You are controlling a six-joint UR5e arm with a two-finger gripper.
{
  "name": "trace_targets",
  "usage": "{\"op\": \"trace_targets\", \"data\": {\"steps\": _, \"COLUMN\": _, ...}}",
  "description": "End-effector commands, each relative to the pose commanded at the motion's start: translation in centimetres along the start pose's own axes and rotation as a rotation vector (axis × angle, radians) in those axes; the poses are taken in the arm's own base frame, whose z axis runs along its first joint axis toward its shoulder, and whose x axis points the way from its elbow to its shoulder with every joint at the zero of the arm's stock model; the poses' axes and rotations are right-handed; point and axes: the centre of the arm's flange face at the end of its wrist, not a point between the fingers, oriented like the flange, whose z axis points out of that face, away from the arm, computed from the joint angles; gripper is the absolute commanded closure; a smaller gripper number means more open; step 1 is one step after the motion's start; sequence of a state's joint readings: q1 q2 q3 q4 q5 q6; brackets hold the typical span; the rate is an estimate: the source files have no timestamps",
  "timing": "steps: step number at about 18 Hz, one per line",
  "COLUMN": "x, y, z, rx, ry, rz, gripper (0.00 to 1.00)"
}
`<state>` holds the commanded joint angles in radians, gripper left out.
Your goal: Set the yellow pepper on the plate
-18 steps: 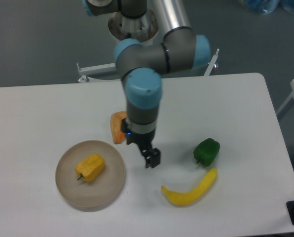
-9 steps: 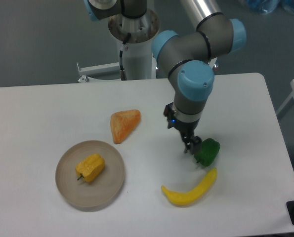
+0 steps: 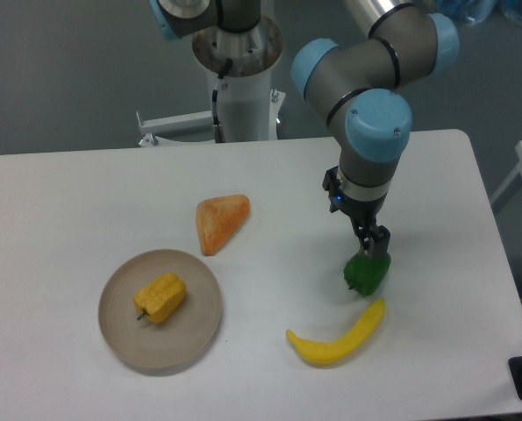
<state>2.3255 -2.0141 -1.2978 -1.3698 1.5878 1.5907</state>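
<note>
From my station I see the yellow pepper (image 3: 160, 297) lying on the plate (image 3: 199, 329), a little left of the dish's middle, at the front left of the worktop (image 3: 85, 202). The tool (image 3: 373, 247) is well apart from it, far off to the right, pointing down and sitting right over the top of a green pepper (image 3: 366, 273). Its fingers are wide open, and they are not pinching the green pepper, only hovering above it.

The yellow pepper lies on its side, long axis running diagonally from lower left to upper right, with the short dark stem poking out at the lower left end toward the plate's rim.

The worktop is plain white. An orange wedge-shaped toy (image 3: 219, 220) sits behind the plate, and a banana (image 3: 337, 337) curves just in front of the green pepper. Behind the worktop is grey floor and the arm's base column (image 3: 239, 79).
</note>
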Motion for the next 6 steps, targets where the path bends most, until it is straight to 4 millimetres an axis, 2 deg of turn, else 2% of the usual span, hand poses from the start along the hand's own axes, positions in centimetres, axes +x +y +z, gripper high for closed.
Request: {"op": "trace_targets", "data": {"steps": 6, "x": -0.21, "y": 0.50, "z": -0.13, "rx": 0.033, "ry": -0.004, "rz": -0.012, "gripper": 0.00}}
